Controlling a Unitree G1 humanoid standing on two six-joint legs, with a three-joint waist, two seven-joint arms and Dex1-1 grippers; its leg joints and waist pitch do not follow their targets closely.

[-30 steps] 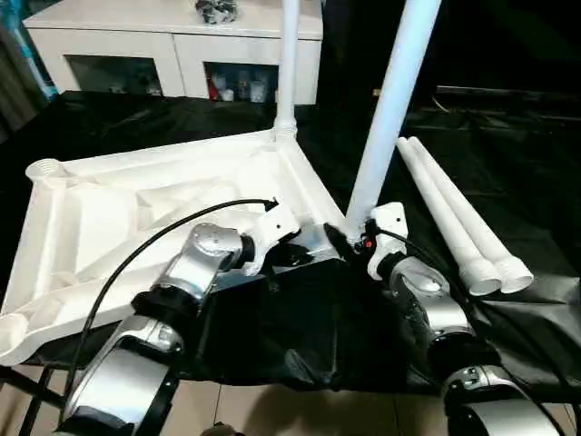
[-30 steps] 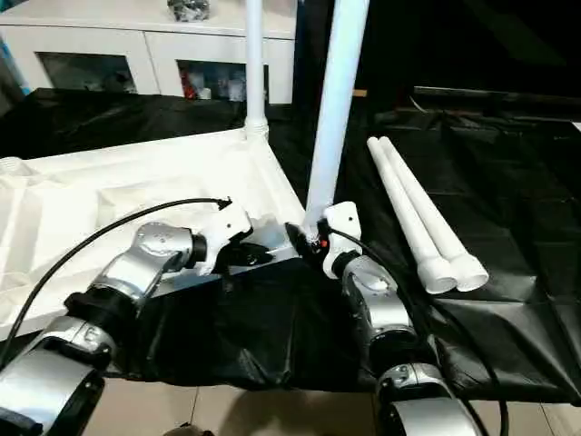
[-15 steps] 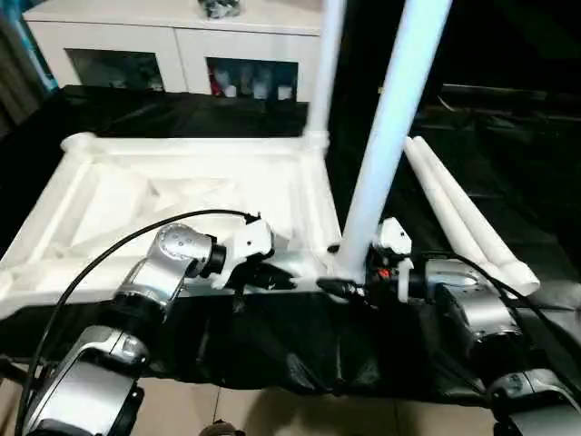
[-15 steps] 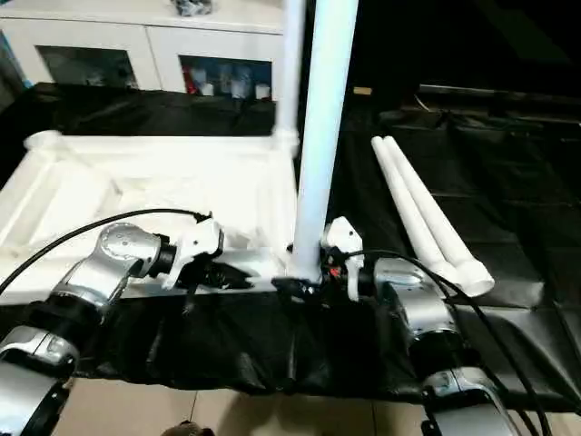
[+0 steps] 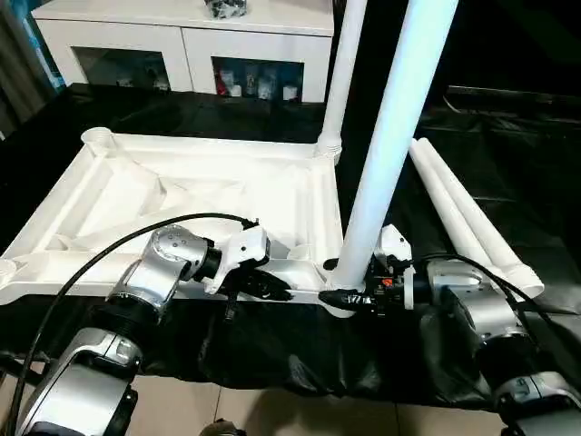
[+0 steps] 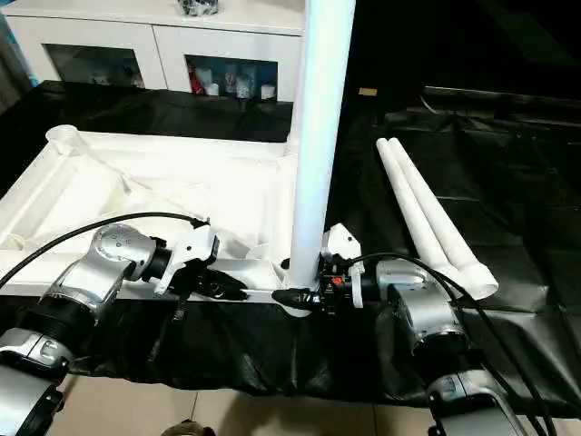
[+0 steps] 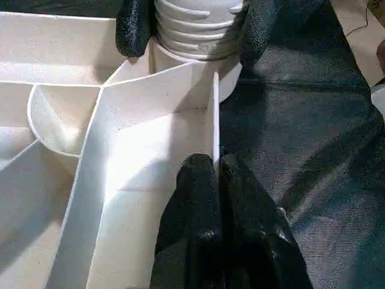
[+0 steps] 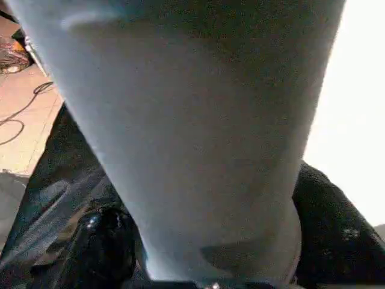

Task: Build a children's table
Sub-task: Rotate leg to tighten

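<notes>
The white tabletop (image 5: 182, 195) lies underside up on black cloth. One white leg (image 5: 345, 64) stands in its far right corner socket. My right gripper (image 5: 340, 295) is shut on a second leg (image 5: 390, 136), held nearly upright, its ribbed end (image 7: 198, 24) at the mouth of the near right corner socket. Black fingers (image 8: 102, 241) flank that leg in the right wrist view. My left gripper (image 5: 277, 291) is shut on the thin near rim (image 7: 215, 120) of the tabletop, just left of that socket. Two spare legs (image 5: 463, 213) lie side by side to the right.
A white glass-doored cabinet (image 5: 182, 36) stands behind the work surface. The black cloth (image 5: 508, 136) covers the surface and hangs over its front edge, with tan floor (image 5: 254, 409) below. A black cable (image 5: 109, 263) loops over my left forearm.
The tabletop has turned. The held leg has moved across, its lower end now at the near right corner socket. My left gripper keeps its hold on the rim.
</notes>
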